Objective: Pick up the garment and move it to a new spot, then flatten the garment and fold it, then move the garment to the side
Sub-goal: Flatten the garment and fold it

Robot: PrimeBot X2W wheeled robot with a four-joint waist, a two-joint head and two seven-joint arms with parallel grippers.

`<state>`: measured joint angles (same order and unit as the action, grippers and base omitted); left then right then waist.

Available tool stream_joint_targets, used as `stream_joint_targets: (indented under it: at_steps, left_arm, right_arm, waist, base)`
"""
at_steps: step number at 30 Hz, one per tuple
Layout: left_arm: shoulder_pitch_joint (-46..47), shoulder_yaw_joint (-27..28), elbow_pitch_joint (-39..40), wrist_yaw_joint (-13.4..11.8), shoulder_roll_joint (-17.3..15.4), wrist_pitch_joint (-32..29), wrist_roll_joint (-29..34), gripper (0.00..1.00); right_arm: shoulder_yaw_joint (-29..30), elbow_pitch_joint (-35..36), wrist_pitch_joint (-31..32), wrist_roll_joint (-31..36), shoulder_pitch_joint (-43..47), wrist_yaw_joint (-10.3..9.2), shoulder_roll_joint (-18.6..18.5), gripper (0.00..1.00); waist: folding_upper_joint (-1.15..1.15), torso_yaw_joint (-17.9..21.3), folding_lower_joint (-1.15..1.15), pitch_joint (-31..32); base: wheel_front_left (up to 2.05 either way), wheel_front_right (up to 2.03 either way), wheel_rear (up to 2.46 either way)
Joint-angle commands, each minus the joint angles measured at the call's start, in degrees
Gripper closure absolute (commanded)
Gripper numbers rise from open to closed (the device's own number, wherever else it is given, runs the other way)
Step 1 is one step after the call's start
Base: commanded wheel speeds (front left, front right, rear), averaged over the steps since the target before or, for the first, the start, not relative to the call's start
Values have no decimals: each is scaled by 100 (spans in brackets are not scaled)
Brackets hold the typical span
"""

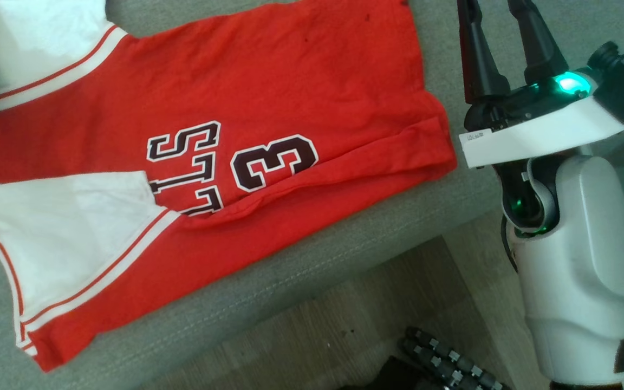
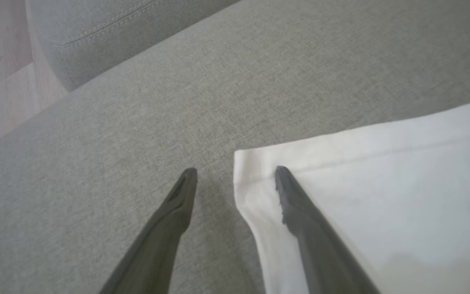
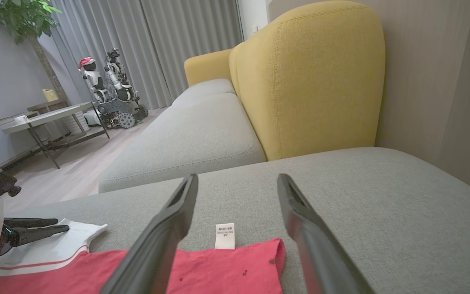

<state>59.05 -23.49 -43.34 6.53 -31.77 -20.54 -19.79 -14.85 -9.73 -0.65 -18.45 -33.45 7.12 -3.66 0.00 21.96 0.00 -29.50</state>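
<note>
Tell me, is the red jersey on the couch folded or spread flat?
Partly folded: the jersey lies flat, but its near side and white sleeve overlap the lettering.

The shirt [image 1: 236, 135] lies on the sofa [image 1: 290, 281], floor [image 1: 344, 325] near it, right gripper [image 3: 237, 177] just right of its hem [image 1: 431, 135], left gripper [image 2: 236, 173] over the corner of its far left sleeve [image 2: 361, 183].

You're working in a living room, either a home or a space staged as one. Along the wall runs a long grey sofa [image 3: 186, 134] with a rounded yellow backrest [image 3: 308, 81]. Beyond it you can see floor-length grey curtains [image 3: 169, 45], a leafy potted plant [image 3: 18, 20] and pale wood-look flooring [image 3: 76, 171]. Two other robots [image 3: 114, 81] parked by the curtains, one in a Santa hat, hint at a demo room
</note>
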Motion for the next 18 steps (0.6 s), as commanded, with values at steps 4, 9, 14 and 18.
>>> stream_joint_targets:
  at_steps: [4, 9, 14, 18]
  left_arm:
    - [348, 109, -30, -1, -293, 27, -17, 0]
    - [401, 44, -128, 67, -131, 5, -347, 100]
    - [471, -26, 62, 83, -17, 597, -436, 100]
    - [406, -16, 211, 51, 164, 1318, -440, 100]
  right_arm:
    - [-92, 172, -50, -41, -110, 36, 78, 0]
    - [-95, 128, -38, -42, -120, 36, 78, 0]
    - [139, -56, 189, -316, -235, 36, 66, 0]
    - [311, -452, 660, -199, -562, 36, -198, 0]
  waist:
    - [0, 19, 0, -49]
    - [0, -22, 0, -56]
    - [0, -289, 0, 31]
    - [0, -625, 0, 114]
  base:
    - [0, 0, 0]
    - [0, 0, 0]
    - [0, 0, 0]
    - [0, 0, 0]
